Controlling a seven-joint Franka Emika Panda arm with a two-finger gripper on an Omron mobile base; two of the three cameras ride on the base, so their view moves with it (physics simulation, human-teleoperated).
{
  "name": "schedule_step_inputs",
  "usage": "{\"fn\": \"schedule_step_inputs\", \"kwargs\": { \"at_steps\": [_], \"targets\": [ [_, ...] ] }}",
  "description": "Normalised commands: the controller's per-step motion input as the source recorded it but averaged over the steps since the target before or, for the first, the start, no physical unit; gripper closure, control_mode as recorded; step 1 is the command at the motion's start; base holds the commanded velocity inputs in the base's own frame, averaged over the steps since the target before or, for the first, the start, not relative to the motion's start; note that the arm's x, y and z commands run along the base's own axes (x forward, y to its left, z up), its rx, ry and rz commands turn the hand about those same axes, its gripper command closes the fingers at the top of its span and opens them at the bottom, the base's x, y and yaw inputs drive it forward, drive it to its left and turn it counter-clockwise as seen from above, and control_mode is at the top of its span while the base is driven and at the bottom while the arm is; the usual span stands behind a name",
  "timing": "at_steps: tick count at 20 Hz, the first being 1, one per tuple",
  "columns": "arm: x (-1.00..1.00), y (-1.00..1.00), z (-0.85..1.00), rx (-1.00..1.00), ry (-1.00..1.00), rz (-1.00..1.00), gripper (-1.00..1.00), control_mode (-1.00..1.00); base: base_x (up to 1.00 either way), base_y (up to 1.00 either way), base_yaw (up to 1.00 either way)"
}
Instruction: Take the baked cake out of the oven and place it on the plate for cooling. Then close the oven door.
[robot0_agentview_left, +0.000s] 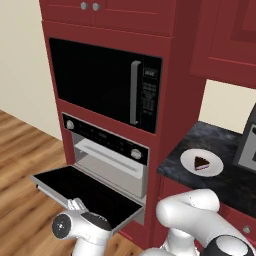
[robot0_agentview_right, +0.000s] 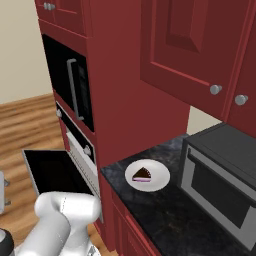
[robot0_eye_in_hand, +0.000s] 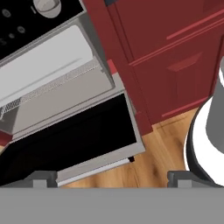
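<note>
Hand view, fingers spread wide, above oven door

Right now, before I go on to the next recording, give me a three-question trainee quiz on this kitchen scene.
1. True or false: the baked cake lies on the plate.
2. How does the oven door stand? A. shut; B. hanging open, folded down; C. taken off.
3. Fill in: the hand hangs over the door's outer edge with its fingers ____.

Key: 1 true. 2 B. 3 open, holding nothing. The plate rests on the dark counter to the right of the oven, so closing the door is what is left.
</note>
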Motion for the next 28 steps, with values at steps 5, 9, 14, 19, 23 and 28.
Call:
{"fn": "schedule_step_inputs", "kwargs": {
  "at_steps": [5, 9, 14, 19, 23, 28],
  "targets": [
    [0.0, 0.16, -0.14, 0.0, 0.0, 0.0, -1.0, -1.0, 0.0, 0.0, 0.0],
    [0.0, 0.39, -0.26, -0.02, 0.0, 0.0, -1.0, -1.0, 0.0, 0.0, 0.0],
    [0.0, 0.39, -0.23, -0.03, 0.0, -0.01, 1.0, -1.0, 0.0, 0.0, 0.0],
    [0.01, 0.18, -0.27, -0.04, 0.0, 0.0, 1.0, -1.0, 0.0, 0.0, 0.0],
    [0.09, 0.18, -0.44, -0.08, 0.0, -0.01, 1.0, -1.0, 0.0, 0.0, 0.0],
    [0.19, 0.03, -0.49, -0.07, 0.0, 0.0, 1.0, -1.0, 0.0, 0.0, 0.0]
  ]
}}
